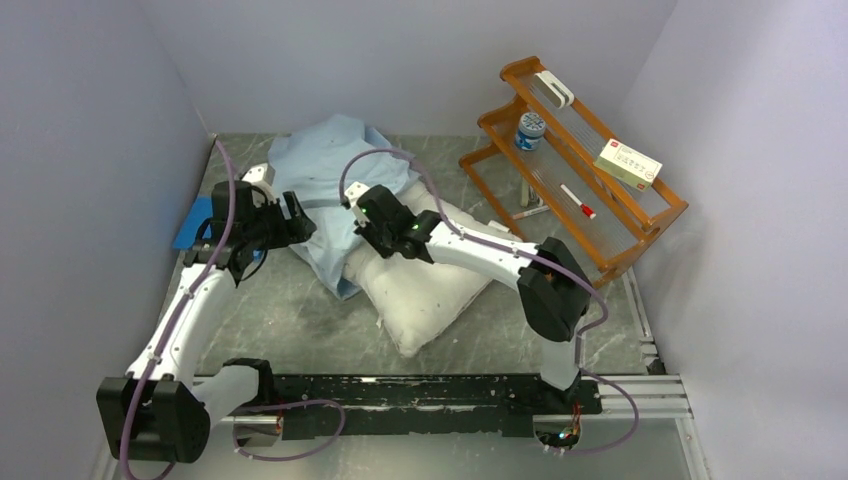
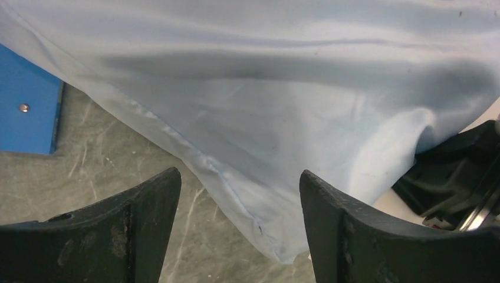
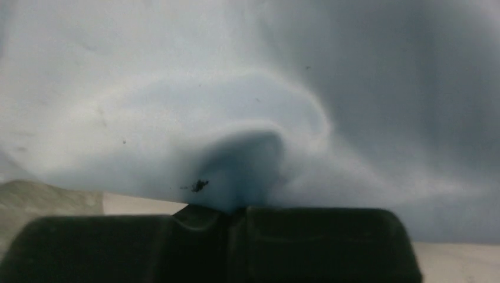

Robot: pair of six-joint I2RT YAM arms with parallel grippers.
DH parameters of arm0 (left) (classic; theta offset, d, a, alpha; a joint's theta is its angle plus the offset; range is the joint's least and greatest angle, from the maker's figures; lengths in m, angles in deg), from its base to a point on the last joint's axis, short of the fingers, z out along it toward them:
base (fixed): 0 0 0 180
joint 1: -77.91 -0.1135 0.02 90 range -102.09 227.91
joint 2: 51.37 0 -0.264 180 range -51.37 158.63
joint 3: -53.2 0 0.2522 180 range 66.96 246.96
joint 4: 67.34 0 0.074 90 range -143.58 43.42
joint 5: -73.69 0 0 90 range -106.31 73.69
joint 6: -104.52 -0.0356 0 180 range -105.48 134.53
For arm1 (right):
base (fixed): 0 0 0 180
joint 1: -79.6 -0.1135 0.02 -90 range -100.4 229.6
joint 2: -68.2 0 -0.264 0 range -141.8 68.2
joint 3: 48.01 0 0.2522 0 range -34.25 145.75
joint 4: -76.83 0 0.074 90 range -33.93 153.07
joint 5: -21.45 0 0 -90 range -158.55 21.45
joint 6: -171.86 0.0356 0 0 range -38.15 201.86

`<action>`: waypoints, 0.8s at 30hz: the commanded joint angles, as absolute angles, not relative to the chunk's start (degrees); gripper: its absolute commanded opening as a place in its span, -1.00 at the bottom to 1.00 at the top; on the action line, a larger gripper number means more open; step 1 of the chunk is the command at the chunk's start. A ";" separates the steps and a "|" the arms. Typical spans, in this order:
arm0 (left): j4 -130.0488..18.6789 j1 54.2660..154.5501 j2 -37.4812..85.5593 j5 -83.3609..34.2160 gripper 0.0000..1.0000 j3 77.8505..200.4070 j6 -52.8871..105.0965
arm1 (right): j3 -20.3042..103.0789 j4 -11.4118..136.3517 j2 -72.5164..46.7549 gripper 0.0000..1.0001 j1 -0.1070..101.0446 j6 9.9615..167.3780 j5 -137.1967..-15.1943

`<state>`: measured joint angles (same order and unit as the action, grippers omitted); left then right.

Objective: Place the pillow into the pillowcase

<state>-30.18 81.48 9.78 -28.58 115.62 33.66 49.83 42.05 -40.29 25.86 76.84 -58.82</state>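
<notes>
Walls: plain pale lavender-grey, closing the left, back and right of frame. Light even, shadows soft.

Table surface: grey, marbled with pale veins.

Upper right: slanted orange-brown wooden rack with thin wire rungs. It carries a white box, a blue-lidded jar and a red-capped marker.

Left edge, mid-height: flat bright-blue mat lying on the table.

Bottom right: aluminium rail along the table's near edge, another running up the right side.

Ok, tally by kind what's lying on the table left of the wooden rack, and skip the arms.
pillow: 1
pillowcase: 1
blue mat: 1
Total: 3
</notes>
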 commanded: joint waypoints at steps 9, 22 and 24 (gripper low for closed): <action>-30.31 82.65 3.25 -30.44 0.47 115.21 26.77 | 46.23 65.06 -31.80 -1.00 38.04 97.80 -86.58; -50.13 97.33 1.43 -22.77 0.96 101.99 27.13 | 48.96 88.22 -36.53 -1.00 46.02 122.85 -98.26; -53.73 99.27 4.09 -20.07 0.95 101.32 28.32 | 49.52 89.33 -37.18 -1.00 46.22 124.21 -98.22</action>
